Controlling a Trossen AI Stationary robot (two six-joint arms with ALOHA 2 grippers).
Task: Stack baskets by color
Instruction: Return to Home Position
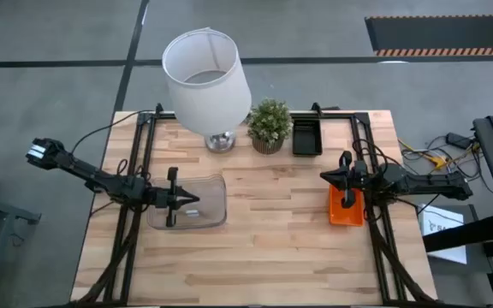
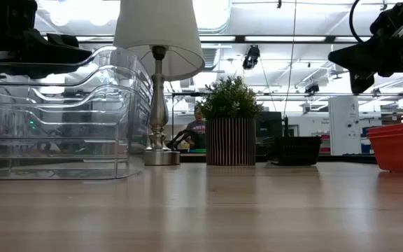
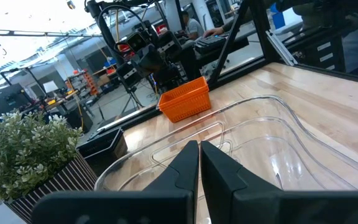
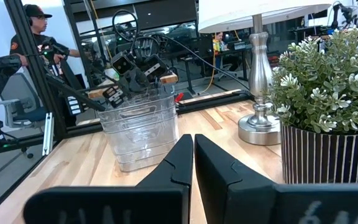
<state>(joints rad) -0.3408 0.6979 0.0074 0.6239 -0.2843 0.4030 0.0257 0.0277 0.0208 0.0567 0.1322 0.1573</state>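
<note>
My left gripper (image 1: 190, 202) hung over the clear basket stack (image 1: 213, 192) at the table's centre-left, its fingers pressed nearly together and gripping nothing. My right gripper (image 1: 327, 177) hovered above the table just inward of the red-orange baskets (image 1: 354, 215) near the right edge, fingers likewise closed. The black baskets (image 1: 306, 137) sat at the back, just beside the potted plant (image 1: 270, 124). The low and right wrist views showed the clear baskets nested one inside another.

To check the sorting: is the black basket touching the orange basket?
No, the black basket sits beside the potted plant, well apart from the orange basket.
</note>
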